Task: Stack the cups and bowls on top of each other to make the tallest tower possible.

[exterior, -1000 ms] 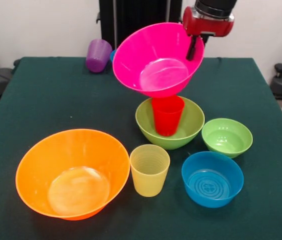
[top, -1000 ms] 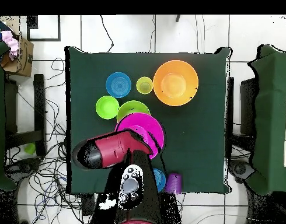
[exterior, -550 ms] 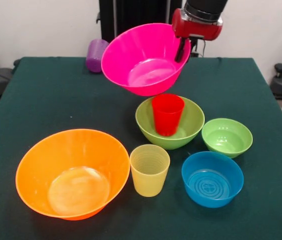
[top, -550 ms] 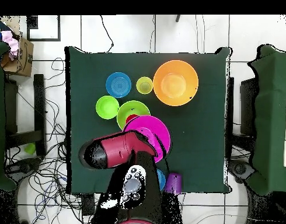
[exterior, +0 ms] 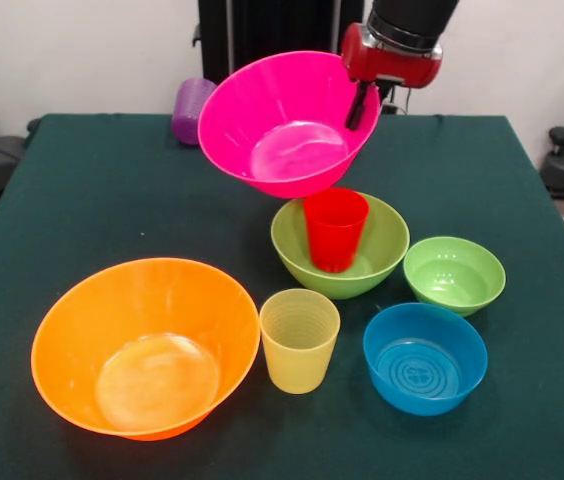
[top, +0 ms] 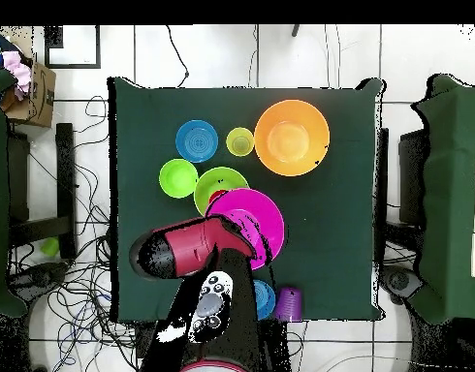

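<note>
I hold the hot pink bowl (exterior: 287, 122) in the air by its rim, my gripper (exterior: 359, 100) clamped on the rim at the bowl's 2 o'clock edge in the front view, one finger (exterior: 356, 105) showing dark inside the wall. The bowl tilts, its mouth turned toward the camera and its base hanging just above the bright red cup (exterior: 335, 230).

That cup stands upright inside the medium lime green bowl (exterior: 340, 247), which rests on the dark green table (exterior: 92, 200). The pink bowl is not touching either of them as far as I can tell.

From the medium green bowl, the small lime green bowl (exterior: 454, 274) sits just beside it at about 4 o'clock, and the small blue bowl (exterior: 425, 357) lies near at 5 o'clock. The ribbed yellow cup (exterior: 299, 339) stands upright at 7 o'clock, just beside the large orange bowl (exterior: 146, 345), which occupies the near left part of the table. The purple cup (exterior: 195, 110) sits at the far edge, at 11 o'clock, partly hidden behind the pink bowl.

From overhead, my arm (top: 188, 249) covers part of the pink bowl (top: 253, 223), and a second small blue bowl (top: 266, 298) shows beside the purple cup (top: 289, 303) near my base.
</note>
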`<state>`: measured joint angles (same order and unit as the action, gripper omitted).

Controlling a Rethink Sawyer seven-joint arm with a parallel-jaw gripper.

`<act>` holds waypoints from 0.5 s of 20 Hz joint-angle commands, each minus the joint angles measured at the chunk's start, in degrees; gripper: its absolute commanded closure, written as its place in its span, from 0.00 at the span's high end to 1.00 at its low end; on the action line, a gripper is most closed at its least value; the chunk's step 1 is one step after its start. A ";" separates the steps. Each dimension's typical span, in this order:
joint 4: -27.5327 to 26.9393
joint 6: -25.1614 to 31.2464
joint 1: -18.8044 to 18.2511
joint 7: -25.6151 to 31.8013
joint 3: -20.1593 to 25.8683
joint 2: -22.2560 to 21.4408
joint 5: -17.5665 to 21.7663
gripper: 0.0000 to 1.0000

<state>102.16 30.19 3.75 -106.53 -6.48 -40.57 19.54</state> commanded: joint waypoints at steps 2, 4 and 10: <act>-3.80 2.33 0.72 -5.86 2.35 -0.51 -1.42 0.00; -3.03 5.61 -0.01 -4.20 3.45 -3.19 -2.87 0.00; -2.77 8.36 -0.59 -2.46 4.07 -5.41 -3.97 0.00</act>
<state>101.87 31.87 4.00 -106.53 -6.65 -43.72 17.84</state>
